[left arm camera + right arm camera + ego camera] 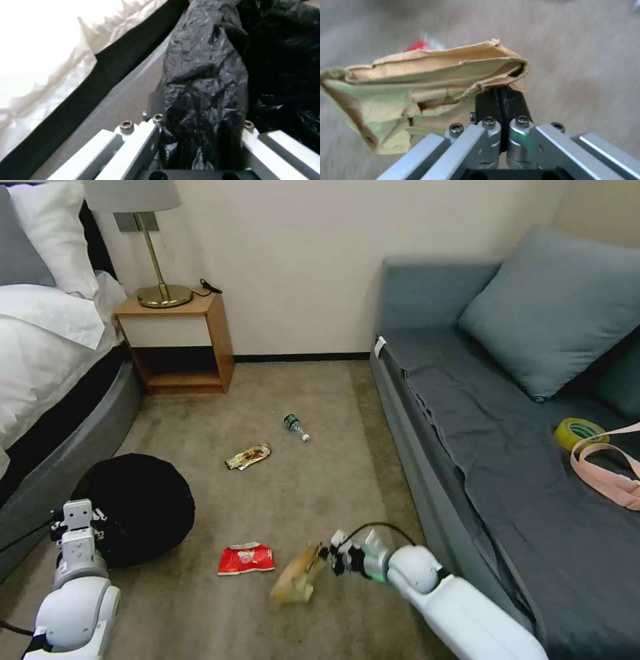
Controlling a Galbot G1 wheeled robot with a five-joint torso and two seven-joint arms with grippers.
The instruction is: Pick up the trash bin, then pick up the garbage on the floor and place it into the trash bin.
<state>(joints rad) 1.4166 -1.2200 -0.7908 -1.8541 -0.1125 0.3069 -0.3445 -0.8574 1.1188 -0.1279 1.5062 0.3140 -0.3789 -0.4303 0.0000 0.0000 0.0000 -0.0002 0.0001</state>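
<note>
Right gripper [501, 105] jaws pinch paper bag [420, 92] by one edge, lower centre: slip risk. Left gripper [200, 125] jaws clamp trash bin [137, 507] liner: tear risk.

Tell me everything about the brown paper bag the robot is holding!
The brown paper bag is crumpled and creased, tan with a greenish tint on some folds, and torn along one edge. The right gripper is shut on one corner, its black pads pinching the paper, so the rest hangs free. It is off the carpet, tilted, beside the red-and-white snack wrapper, which it does not touch.
</note>
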